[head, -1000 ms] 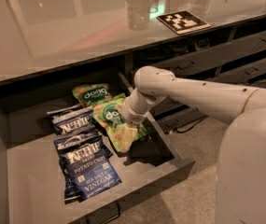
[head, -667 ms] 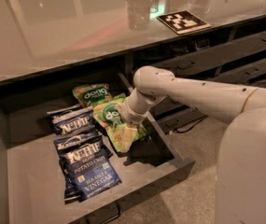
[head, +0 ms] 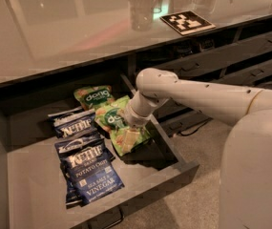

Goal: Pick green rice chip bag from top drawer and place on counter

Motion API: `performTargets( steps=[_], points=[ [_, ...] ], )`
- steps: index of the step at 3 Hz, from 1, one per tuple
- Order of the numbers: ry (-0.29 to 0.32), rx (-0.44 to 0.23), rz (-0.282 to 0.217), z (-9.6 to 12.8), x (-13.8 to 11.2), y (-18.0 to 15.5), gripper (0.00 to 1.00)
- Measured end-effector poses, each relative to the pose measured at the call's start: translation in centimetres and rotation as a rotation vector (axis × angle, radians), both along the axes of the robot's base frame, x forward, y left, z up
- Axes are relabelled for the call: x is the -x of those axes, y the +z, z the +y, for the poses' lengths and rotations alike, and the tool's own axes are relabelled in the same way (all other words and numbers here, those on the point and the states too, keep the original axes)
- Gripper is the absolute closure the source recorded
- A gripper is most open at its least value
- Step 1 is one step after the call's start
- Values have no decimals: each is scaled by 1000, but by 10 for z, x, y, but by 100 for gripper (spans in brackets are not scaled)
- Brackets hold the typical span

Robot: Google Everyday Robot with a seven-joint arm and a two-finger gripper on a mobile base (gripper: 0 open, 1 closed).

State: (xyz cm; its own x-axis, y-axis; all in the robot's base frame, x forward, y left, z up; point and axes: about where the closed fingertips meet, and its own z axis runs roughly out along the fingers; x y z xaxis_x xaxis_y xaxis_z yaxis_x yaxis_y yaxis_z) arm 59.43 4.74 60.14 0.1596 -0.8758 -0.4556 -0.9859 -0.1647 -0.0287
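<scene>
The top drawer (head: pixel 33 194) is pulled open below the counter (head: pixel 68 27). The green rice chip bag (head: pixel 126 136) lies in the drawer's right part, light green with a dark green circle. My gripper (head: pixel 133 123) is down in the drawer right on this bag, at the end of the white arm. The wrist covers part of the gripper and the middle of the bag. A second green "dang" bag (head: pixel 94 97) with brownish-orange top corners lies just behind it.
About four dark blue Kettle chip bags (head: pixel 76 124) (head: pixel 93 168) lie to the left in the drawer. A black-and-white marker tag (head: pixel 187 22) sits on the counter at the right. Narrower closed drawers (head: pixel 250 56) are at the right. My white base (head: pixel 255 175) fills the lower right.
</scene>
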Motion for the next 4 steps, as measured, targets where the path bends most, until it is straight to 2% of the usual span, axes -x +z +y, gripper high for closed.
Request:
performTargets(
  steps=[2, 3, 4],
  points=[
    [0, 0, 0, 0, 0, 0, 88],
    [0, 0, 0, 0, 0, 5, 100],
    [-42, -20, -21, -24, 10, 34, 100]
  ],
)
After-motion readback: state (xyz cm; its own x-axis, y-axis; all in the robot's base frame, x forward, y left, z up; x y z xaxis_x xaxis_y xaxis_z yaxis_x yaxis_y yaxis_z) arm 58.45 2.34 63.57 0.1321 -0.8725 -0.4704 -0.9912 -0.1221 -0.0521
